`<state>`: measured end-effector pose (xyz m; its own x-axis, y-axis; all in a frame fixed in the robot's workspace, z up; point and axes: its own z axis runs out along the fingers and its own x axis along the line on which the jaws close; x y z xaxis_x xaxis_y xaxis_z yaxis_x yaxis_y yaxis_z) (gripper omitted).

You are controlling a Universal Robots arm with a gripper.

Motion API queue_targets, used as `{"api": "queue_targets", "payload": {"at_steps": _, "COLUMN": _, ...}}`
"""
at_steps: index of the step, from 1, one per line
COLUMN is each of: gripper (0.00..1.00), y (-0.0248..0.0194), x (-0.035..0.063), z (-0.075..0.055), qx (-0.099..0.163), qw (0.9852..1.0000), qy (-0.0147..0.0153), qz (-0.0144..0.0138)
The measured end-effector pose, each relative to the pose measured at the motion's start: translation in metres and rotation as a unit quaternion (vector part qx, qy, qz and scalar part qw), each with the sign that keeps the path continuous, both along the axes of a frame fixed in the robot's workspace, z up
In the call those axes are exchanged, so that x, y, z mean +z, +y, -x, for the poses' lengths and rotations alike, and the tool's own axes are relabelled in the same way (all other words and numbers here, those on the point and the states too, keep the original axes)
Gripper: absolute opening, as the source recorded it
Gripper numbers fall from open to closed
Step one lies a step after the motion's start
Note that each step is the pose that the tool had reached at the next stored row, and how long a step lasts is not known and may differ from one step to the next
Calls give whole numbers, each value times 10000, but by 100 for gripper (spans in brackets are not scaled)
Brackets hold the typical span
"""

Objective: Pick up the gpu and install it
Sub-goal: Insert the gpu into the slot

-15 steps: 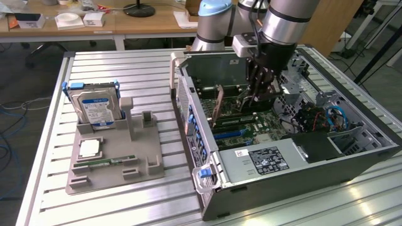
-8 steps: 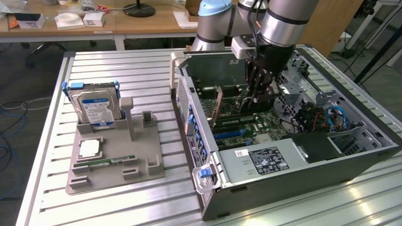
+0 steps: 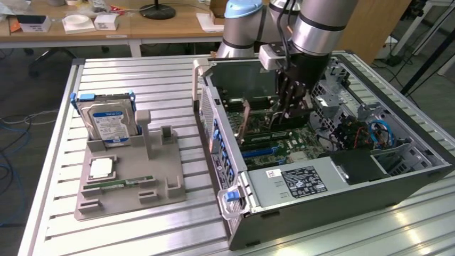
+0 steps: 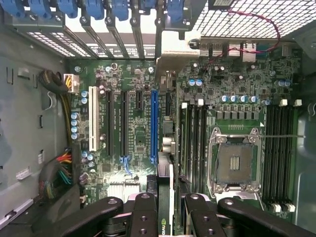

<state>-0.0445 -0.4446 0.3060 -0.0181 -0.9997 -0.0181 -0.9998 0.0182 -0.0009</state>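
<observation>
My gripper (image 3: 290,114) reaches down into the open computer case (image 3: 398,181) and is shut on the gpu (image 3: 274,121). The card hangs upright over the green motherboard (image 3: 288,144). In the wrist view the gpu (image 4: 165,197) shows edge-on between my two black fingers (image 4: 144,215), with my gripper (image 4: 168,217) closed around its upper edge. Its silver bracket (image 4: 175,54) points at the case's rear slot openings. The card sits just beside the long blue slot (image 4: 154,126), on the side toward the memory slots. I cannot tell whether its lower edge touches a slot.
A silver hard drive (image 3: 106,120) with a blue-white label stands in a grey fixture (image 3: 131,184) at the exterior view's left, with a green memory stick (image 3: 121,184) lying on it. The case holds a processor socket (image 4: 234,160), bundled cables (image 4: 59,170) and a power supply (image 3: 302,184).
</observation>
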Motion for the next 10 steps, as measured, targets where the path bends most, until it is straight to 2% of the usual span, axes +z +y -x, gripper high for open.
{"api": "queue_targets", "payload": {"at_steps": 10, "gripper": 26, "y": -1, "x": -59, "z": 13, "qx": 0, "qw": 10000, "qy": -1, "qz": 2}}
